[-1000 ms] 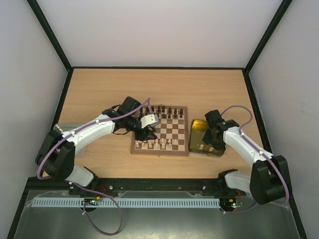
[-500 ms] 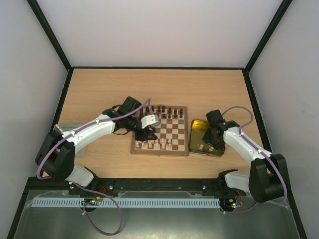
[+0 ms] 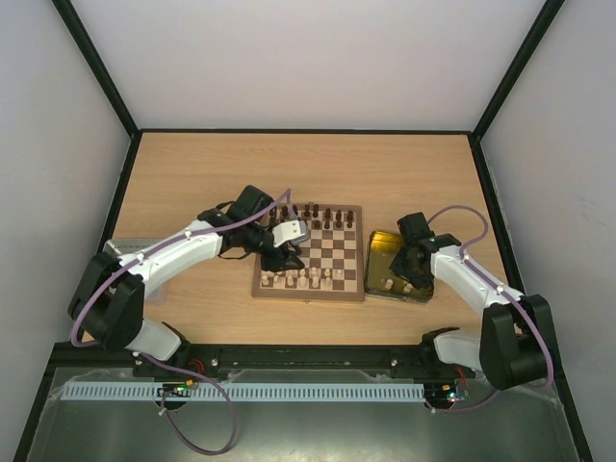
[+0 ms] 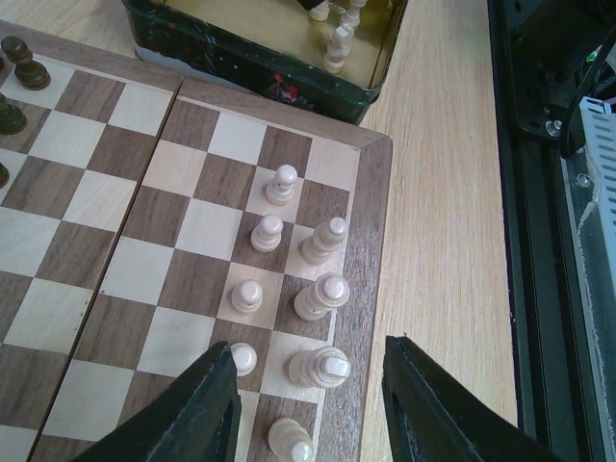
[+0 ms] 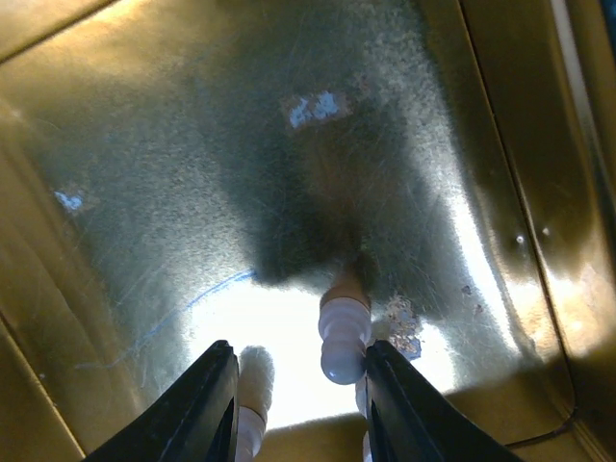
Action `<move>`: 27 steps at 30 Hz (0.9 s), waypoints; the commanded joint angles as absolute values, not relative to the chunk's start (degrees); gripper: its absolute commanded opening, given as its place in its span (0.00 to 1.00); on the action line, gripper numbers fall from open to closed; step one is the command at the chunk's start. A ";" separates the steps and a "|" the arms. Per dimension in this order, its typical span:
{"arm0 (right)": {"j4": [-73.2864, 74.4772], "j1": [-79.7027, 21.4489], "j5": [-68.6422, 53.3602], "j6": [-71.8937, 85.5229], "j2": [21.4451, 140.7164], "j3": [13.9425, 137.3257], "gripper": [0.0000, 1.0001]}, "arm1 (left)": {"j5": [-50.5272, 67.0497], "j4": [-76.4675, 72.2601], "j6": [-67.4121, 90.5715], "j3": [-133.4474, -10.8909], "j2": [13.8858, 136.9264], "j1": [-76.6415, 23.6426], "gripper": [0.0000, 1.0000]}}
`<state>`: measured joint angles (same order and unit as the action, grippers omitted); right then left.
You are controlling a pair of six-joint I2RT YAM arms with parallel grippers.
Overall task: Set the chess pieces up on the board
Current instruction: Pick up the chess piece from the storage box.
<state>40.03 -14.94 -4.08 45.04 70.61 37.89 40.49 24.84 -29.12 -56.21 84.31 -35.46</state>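
The board (image 3: 337, 252) lies mid-table, with dark pieces (image 3: 327, 214) along its far side and cream pieces (image 3: 306, 279) along its near side. My left gripper (image 3: 286, 246) hovers over the board's left part. In the left wrist view it (image 4: 313, 390) is open, its fingers either side of a cream piece (image 4: 320, 367) in the board's edge row, not touching it. My right gripper (image 3: 402, 266) is down in the gold tray (image 3: 377, 241). It (image 5: 300, 395) is open, with one cream piece (image 5: 344, 332) by its right finger and another (image 5: 252, 385) by its left finger.
A grey metal tray (image 3: 120, 248) sits at the table's left edge under my left arm. The gold tray (image 4: 269, 63) lies close against the board's right side and holds a few cream pieces (image 4: 337, 40). Black frame walls ring the table.
Almost nothing differs. My right arm has shifted very slightly over the gold tray. My left gripper stays over the same part of the board.
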 commanded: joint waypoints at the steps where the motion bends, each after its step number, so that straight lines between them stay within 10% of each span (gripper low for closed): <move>1: 39.41 -14.53 -2.90 45.86 70.87 36.05 0.35 | 41.48 25.40 -29.88 -57.73 84.64 -35.86 0.44; 20: 39.07 -14.50 -0.18 47.55 69.97 35.25 0.30 | 41.48 25.38 -29.69 -57.18 83.09 -35.86 0.44; 27: 39.66 -14.40 0.98 48.06 69.14 35.90 0.05 | 41.39 25.25 -29.52 -57.00 82.95 -35.87 0.44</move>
<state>38.87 -14.63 -1.58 47.13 70.43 35.77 40.47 24.84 -29.08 -56.29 84.31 -35.62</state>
